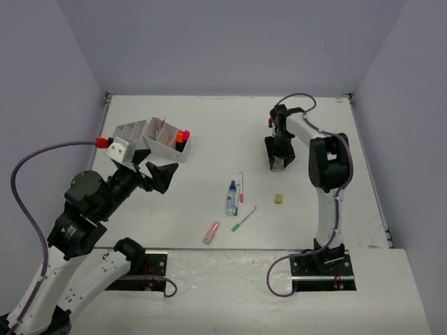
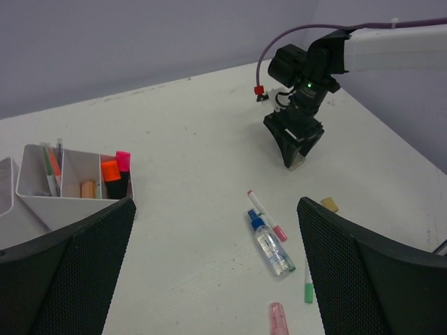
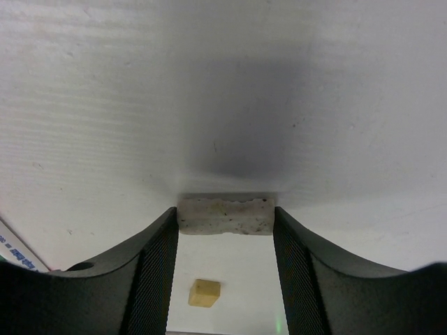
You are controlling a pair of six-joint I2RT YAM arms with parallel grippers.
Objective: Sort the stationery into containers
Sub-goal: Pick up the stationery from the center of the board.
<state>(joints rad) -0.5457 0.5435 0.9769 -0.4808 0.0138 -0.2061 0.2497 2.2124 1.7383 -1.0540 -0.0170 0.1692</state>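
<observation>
My right gripper [image 3: 225, 222] is shut on a pale, speckled eraser [image 3: 225, 214], pinched across its width between both fingertips right at the tabletop. From above, that gripper [image 1: 281, 163] points down at the table's back right. A small tan eraser [image 3: 204, 292] lies apart on the table, below the jaws in the right wrist view. My left gripper [image 2: 213, 209] hangs open and holds nothing, near the white organiser [image 1: 147, 136]. On the table lie a blue-capped clear bottle [image 1: 231, 197], a pink-capped pen [image 1: 241, 187], a green-capped pen [image 1: 243, 218] and a pink highlighter [image 1: 211, 232].
The organiser [image 2: 70, 199] holds orange and pink highlighters [image 2: 115, 174] and thin pens in its compartments. The tan eraser [image 1: 279, 199] sits right of the bottle [image 2: 271, 244]. Grey walls close in the table on three sides.
</observation>
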